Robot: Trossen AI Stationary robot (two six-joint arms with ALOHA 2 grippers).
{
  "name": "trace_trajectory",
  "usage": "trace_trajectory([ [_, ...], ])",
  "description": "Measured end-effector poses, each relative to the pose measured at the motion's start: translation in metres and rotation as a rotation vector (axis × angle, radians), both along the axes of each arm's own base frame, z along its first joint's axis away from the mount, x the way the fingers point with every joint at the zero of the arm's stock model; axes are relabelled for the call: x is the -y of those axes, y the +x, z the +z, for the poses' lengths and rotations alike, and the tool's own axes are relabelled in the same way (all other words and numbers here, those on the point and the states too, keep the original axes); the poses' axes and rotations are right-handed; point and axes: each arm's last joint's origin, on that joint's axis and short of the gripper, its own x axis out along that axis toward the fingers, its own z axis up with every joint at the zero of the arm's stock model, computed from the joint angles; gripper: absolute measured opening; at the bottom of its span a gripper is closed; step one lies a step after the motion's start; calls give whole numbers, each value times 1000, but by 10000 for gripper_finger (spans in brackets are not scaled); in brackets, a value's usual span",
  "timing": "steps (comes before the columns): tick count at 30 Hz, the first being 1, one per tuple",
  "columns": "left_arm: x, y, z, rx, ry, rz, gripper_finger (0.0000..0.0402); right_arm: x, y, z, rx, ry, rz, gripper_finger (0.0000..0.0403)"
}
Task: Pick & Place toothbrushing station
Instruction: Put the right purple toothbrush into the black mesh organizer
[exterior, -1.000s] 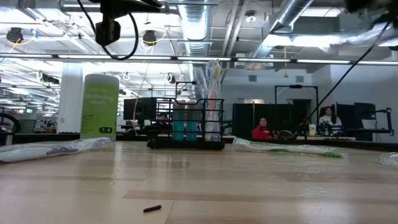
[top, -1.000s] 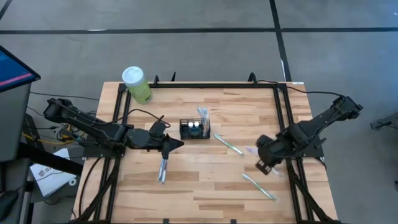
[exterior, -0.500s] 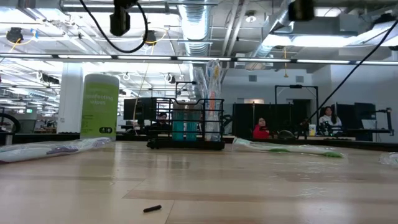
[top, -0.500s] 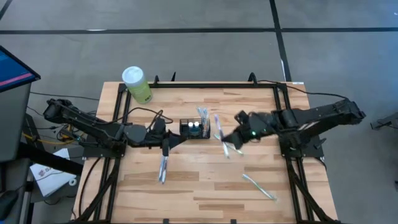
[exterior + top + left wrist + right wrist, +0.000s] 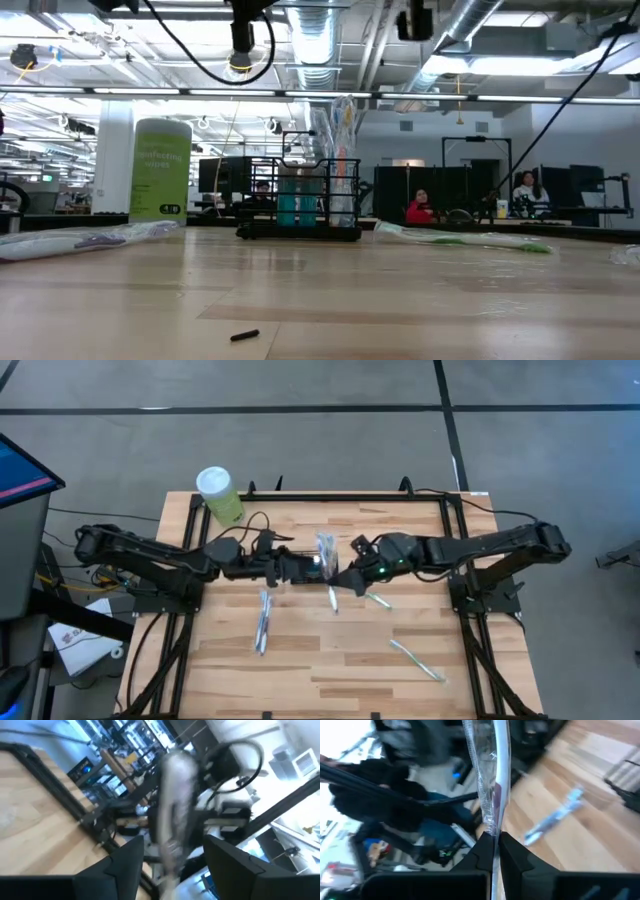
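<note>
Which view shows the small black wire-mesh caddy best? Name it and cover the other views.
The low view: the small black wire-mesh caddy stands unobstructed, side-on, its compartments and contents visible. In the high view the caddy is small and crowded by both arms. The left wrist view is too blurred to tell; the right wrist view doesn't clearly show it.

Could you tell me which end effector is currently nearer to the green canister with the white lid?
Left. The left end effector is at the caddy's left side, closer to the green canister; the right end effector is beyond the caddy, farther away.
</note>
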Motion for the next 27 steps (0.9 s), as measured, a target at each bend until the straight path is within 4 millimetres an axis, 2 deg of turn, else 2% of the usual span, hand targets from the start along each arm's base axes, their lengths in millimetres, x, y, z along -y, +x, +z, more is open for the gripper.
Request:
trace_trajectory([
  [6,0,2,-3,-9,-6,-3,208,0,5,9,109,-8,8,4],
  [14,-5,3,0,27,0,4,207,11,10,2,83,8,15,4],
  [19,-7,6,-4,11,1,11,203,16,17,-3,67,20,16,4],
  [22,-7,7,-4,16,1,11,199,18,22,4,102,14,24,5],
  [27,-8,8,-6,13,1,14,187,20,31,4,78,-3,40,5],
])
